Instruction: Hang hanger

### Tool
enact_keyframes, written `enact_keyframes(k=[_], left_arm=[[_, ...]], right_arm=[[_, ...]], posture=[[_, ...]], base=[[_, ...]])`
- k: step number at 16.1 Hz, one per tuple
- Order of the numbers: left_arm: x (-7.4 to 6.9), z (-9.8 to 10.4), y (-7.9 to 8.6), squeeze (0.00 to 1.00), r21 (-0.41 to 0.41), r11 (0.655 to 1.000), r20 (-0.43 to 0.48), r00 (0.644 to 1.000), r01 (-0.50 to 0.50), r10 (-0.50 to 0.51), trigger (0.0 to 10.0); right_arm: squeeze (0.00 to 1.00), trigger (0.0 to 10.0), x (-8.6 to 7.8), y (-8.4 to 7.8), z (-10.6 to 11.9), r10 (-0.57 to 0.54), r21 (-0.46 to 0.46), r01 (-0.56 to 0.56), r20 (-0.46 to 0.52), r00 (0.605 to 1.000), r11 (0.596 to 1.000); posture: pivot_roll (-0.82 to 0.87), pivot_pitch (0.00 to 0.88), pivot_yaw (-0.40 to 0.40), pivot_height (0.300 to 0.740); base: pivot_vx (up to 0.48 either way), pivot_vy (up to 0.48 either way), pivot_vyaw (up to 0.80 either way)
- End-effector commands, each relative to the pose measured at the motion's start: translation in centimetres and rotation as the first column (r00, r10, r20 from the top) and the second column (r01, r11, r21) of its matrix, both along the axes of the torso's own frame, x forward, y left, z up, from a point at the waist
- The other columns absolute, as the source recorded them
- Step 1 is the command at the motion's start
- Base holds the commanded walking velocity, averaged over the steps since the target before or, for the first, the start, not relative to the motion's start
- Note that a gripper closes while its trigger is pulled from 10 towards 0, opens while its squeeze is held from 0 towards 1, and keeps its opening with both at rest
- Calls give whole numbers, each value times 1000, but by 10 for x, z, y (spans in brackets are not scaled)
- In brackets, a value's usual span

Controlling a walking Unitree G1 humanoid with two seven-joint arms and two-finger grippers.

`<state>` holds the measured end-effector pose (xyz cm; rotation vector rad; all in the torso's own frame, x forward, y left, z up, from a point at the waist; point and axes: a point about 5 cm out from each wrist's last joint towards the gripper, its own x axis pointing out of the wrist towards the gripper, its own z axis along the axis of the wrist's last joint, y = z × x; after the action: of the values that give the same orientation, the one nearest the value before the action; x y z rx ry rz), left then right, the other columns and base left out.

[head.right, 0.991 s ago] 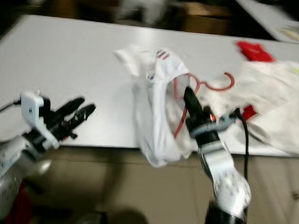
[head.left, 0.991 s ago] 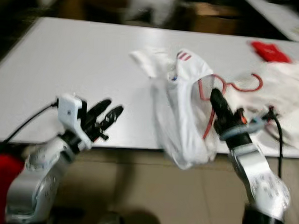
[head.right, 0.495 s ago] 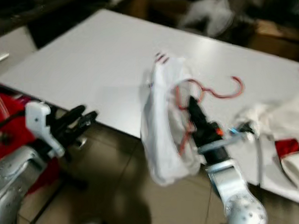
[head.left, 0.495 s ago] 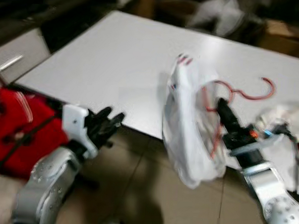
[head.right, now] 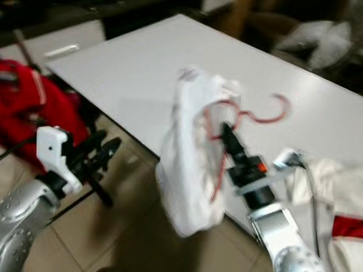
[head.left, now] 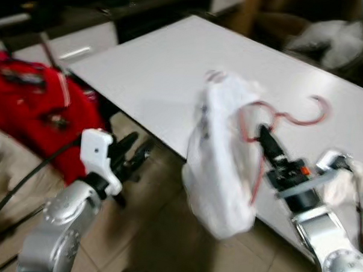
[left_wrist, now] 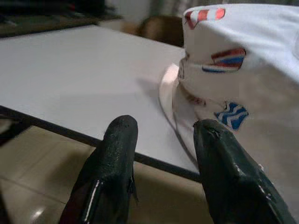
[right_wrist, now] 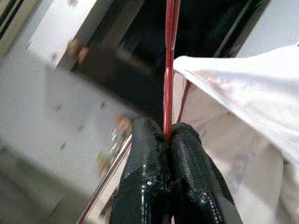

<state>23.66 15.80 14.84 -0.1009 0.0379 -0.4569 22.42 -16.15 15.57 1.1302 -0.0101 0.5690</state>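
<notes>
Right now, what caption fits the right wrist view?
Right hand shut on the red hanger, with the white shirt draped on it.

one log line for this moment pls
task: hang hanger | right end effector: shut on red hanger with white shirt, held up beside table | left end effector: open, idle

white table, red cloth, tiled floor

a white table (head.left: 154,74) runs across the scene, with pale floor tiles (head.left: 140,242) in front of it. a red garment (head.left: 32,105) hangs from a rack off the table's left end. white cloth with a red patch (head.right: 346,227) lies at the right; blurred pale bundle (head.left: 330,40) sits beyond the table.
</notes>
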Motion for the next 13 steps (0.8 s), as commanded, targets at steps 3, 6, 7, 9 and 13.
enact_keyframes(k=[3, 6, 7, 9, 13], left_arm=[[-2, 1, -5, 0, 1, 1000, 1, 1000, 2, -2, 10000], [0, 5, 2, 0, 55, 998, 41, 999, -19, 17, 10000], [0, 7, 2, 0, 56, 998, 51, 998, -24, 21, 10000], [1, 11, 1, 0, 75, 997, 76, 997, -25, 19, 10000], [2, 13, 2, 0, 53, 998, 73, 997, -31, 27, 10000]], right_arm=[[0, 10000, -8, 2, 3, 47, -69, -45, 26, 999, 997], [0, 10000, -7, 5, -2, 48, -112, -48, -3, 999, 993], [0, 10000, -6, 5, -4, 46, -126, -47, -10, 999, 991], [0, 10000, -4, 7, -8, 39, -148, -42, -25, 999, 988], [0, 10000, 3, 9, -14, 3, -167, -12, -53, 999, 986]], posture=[[31, 48, -12, 740], [34, 43, -9, 740], [38, 40, -10, 740], [43, 36, -12, 740], [53, 30, -6, 740]], base=[[0, -303, 800], [0, 0, 800], [0, 0, 800], [0, 0, 800], [0, 74, 800]])
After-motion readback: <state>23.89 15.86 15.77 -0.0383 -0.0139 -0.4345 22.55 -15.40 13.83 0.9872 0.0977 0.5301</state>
